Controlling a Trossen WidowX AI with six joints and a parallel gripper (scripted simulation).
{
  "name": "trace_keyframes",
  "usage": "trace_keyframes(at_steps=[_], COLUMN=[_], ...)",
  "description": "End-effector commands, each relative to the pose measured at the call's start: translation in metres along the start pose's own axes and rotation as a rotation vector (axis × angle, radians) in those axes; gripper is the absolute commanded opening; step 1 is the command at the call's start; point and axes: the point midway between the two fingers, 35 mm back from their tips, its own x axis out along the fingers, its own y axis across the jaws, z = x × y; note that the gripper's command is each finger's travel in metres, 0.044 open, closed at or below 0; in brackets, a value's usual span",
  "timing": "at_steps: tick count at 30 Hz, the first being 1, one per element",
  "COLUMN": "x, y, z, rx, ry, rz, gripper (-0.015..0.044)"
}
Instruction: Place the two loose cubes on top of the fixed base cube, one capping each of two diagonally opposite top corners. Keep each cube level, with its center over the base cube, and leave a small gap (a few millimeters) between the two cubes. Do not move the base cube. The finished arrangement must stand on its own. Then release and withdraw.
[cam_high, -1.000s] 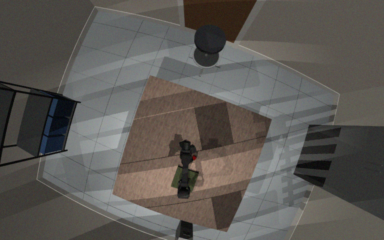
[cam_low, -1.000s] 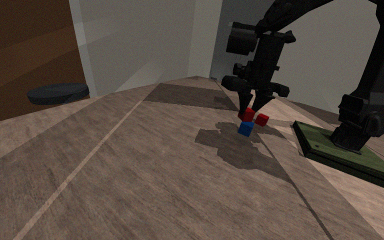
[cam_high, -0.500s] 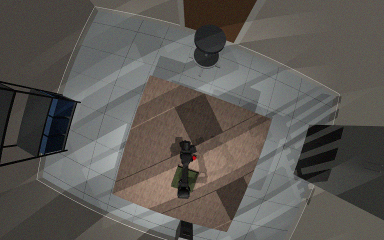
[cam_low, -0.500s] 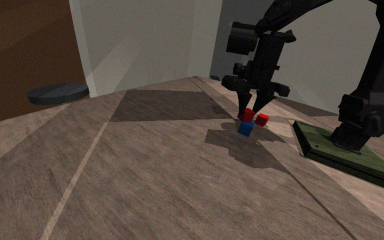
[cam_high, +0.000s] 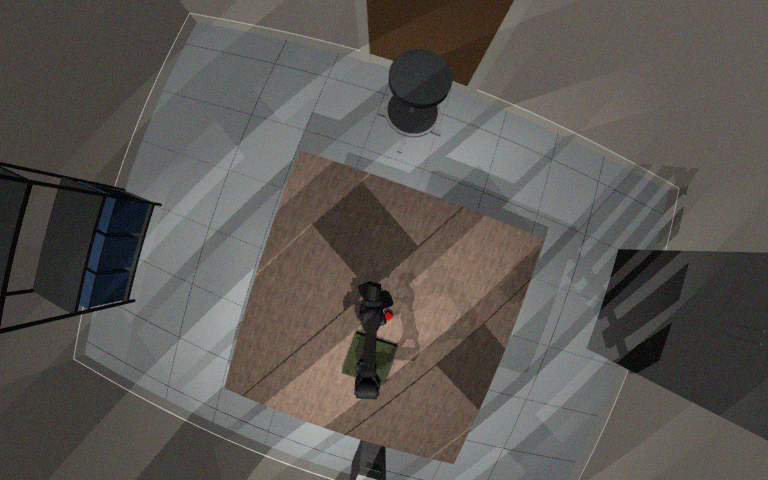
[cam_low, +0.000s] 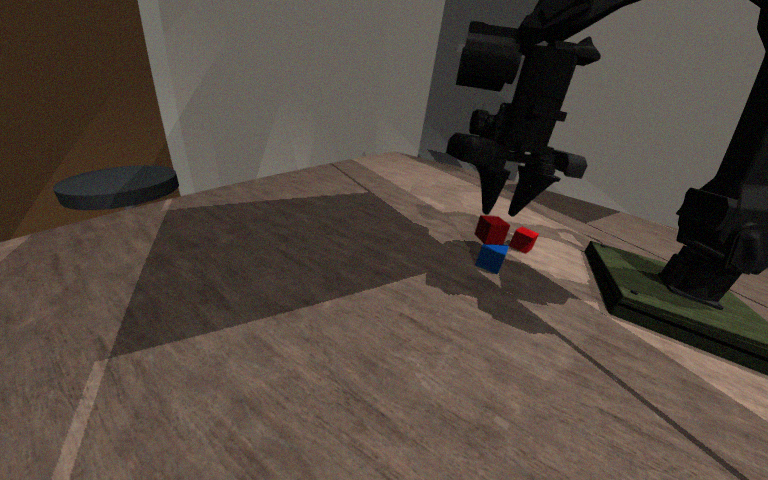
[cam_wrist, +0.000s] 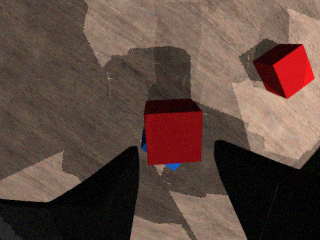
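Observation:
A red cube rests on top of the blue base cube. It is offset, so that blue shows past its left and lower edges in the wrist view; most of the base's top is hidden. Whether the red cube is exactly level cannot be told. My gripper is open and empty. Its tips are just above the red cube, and in the wrist view a gap shows between the cube and each finger. The other red cube lies on the table beside the base, to the upper right in the wrist view.
The arm stands on a green mounting plate on the wood-coloured table. A dark round stool stands beyond the table, and a rack with blue bins is at the far left. Shadow bands cross the table.

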Motion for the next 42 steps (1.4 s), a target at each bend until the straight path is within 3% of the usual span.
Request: trace_keyframes(at_steps=[1,4,7,42], x=[-0.007,-0.007,-0.006,-0.042], y=[0.000,0.000,-0.003,-0.086], z=[0.000,0.000,0.002,0.033], rx=[0.003,0.003,-0.072,-1.768], ry=[-0.002,-0.002,-0.002,-0.001], rz=[0.004,0.004,0.003,-0.012], gripper=[0.0205,0.0205,0.0265,0.0265])
